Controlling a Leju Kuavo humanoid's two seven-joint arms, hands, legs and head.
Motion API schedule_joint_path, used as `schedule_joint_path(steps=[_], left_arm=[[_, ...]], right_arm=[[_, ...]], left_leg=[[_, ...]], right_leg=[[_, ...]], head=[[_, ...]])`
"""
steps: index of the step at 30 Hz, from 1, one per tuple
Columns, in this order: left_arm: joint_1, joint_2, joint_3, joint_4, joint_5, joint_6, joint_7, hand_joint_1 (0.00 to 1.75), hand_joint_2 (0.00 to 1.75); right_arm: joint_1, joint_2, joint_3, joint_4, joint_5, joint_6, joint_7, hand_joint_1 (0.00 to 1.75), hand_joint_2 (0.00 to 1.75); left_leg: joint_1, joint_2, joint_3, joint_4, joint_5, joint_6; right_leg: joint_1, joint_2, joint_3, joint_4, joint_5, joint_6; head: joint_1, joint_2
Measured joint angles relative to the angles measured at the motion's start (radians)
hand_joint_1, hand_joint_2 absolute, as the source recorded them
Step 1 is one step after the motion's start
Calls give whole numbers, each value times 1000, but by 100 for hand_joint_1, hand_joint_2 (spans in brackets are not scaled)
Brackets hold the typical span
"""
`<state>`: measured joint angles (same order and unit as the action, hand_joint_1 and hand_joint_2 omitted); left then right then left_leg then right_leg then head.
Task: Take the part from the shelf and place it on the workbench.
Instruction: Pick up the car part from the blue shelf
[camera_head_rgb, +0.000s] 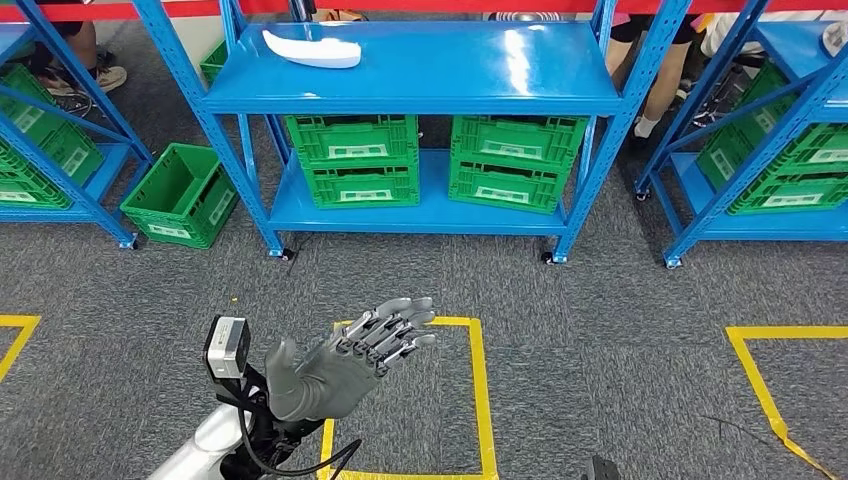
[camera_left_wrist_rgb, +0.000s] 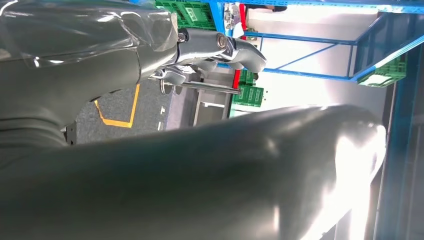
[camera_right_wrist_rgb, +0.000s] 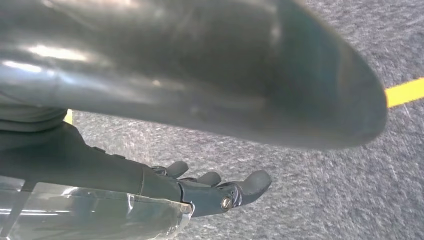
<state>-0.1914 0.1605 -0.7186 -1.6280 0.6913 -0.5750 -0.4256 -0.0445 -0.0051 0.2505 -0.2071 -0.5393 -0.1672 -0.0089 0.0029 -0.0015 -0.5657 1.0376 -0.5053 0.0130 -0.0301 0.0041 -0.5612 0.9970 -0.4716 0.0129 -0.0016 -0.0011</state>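
Warehouse: blue shelving (camera_head_rgb: 420, 80), green crates (camera_head_rgb: 352, 158)

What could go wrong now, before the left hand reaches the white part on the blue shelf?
The open left hand is well short of the white part, which lies near the back of the top shelf; a long reach could catch the shelf's front edge. The smooth, curved part might slide away from the fingers.

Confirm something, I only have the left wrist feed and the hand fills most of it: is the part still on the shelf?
Observer: Yes. The white part lies on the blue shelf's top deck, toward its left end.
Operator: Left hand holding anything?
Observer: No. The left hand is raised over the carpet with fingers apart, well short of the shelf.
Operator: Right hand?
Observer: The right hand hangs over grey carpet with nothing in it, fingers apart.
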Motion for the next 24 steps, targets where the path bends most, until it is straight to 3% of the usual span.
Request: schedule_joint_path(steps=[1,3,4,5,6,8,9,10,12,14,15,17,19,21,22,23,24], left_arm=[[-1,1,0,-3,0,0,-2,0,0],[-1,2,-2,-5,-1,0,-6,0,0],[0,4,-3,-5,-2,0,-8,0,0],[0,5,-5,-5,-3,1,-10,0,0],[0,6,-6,-5,-5,2,-12,0,0],[0,8,-8,-6,-9,2,-17,0,0],[0,10,-8,-7,-10,3,-19,0,0],[0,11,-9,-9,-11,3,-21,0,0],[-1,13,-9,-12,-13,4,-23,0,0],[-2,14,-9,-19,-16,4,-26,0,0],[-2,14,-9,-21,-17,4,-27,0,0],[-1,15,-9,-23,-21,5,-28,0,0],[3,16,-10,-23,-24,8,-30,0,0],[6,16,-10,-24,-28,11,-32,0,0],[7,16,-11,-24,-30,12,-33,0,0],[9,17,-11,-24,-32,13,-34,0,0],[13,19,-11,-24,-33,14,-35,0,0]], right_arm=[[-2,1,1,0,1,0,0,0,0],[-5,0,1,0,5,0,-1,0,0],[-6,0,2,0,7,0,0,0,0],[-6,0,2,0,10,0,2,0,0],[-6,0,2,0,12,0,3,0,0],[-8,1,3,0,15,1,6,0,0],[-10,2,3,0,17,2,6,0,0],[-13,5,3,-1,17,2,6,0,0],[-17,8,4,-1,18,3,7,0,0],[-15,10,5,-1,20,4,7,0,0],[-16,11,5,-1,21,5,6,0,0],[-17,8,7,-2,23,8,2,0,0],[-12,2,7,-1,24,13,-3,0,0],[-3,-3,7,-1,26,19,-5,0,0],[1,-4,7,0,27,21,-6,0,0],[4,-5,7,0,27,22,-6,0,0],[8,-4,8,2,28,22,-6,0,0]], left_leg=[[3,0,-26,49,-18,-6],[7,0,-114,193,-60,-15],[8,0,-157,250,-65,-17],[9,0,-186,272,-49,-17],[8,0,-193,251,-11,-13],[3,-1,-159,121,94,6],[-3,-1,-138,65,128,19],[-10,-1,-120,25,141,32],[-23,2,-92,-13,121,54],[-23,1,-46,-61,102,64],[-20,1,-21,-81,95,67],[-12,-1,24,-107,80,66],[-4,-4,59,-116,55,60],[6,-10,98,-118,24,48],[11,-12,120,-117,7,40],[14,-12,142,-116,-12,31],[15,-12,163,-110,-35,21]], right_leg=[[-3,1,8,-1,-5,-6],[0,3,24,0,-20,-14],[1,5,33,0,-29,-14],[3,7,45,0,-39,-13],[4,9,60,-1,-50,-13],[5,12,91,-4,-75,-11],[8,13,101,-7,-85,-8],[5,14,108,-14,-92,-3],[3,13,121,-27,-91,14],[3,9,132,-14,-78,30],[5,8,120,21,-71,34],[5,6,48,143,-77,28],[4,6,-46,241,-132,23],[-1,4,-105,235,-191,31],[-6,2,-120,196,-188,45],[-13,-4,-130,140,-142,67],[-19,-16,-137,83,-57,91]], head=[[-1,0],[-2,0],[-2,0],[-2,0],[-2,0],[-1,0],[2,0],[2,0],[0,0],[-5,0],[-4,0],[0,0],[3,0],[3,0],[3,0],[4,0],[5,0]])
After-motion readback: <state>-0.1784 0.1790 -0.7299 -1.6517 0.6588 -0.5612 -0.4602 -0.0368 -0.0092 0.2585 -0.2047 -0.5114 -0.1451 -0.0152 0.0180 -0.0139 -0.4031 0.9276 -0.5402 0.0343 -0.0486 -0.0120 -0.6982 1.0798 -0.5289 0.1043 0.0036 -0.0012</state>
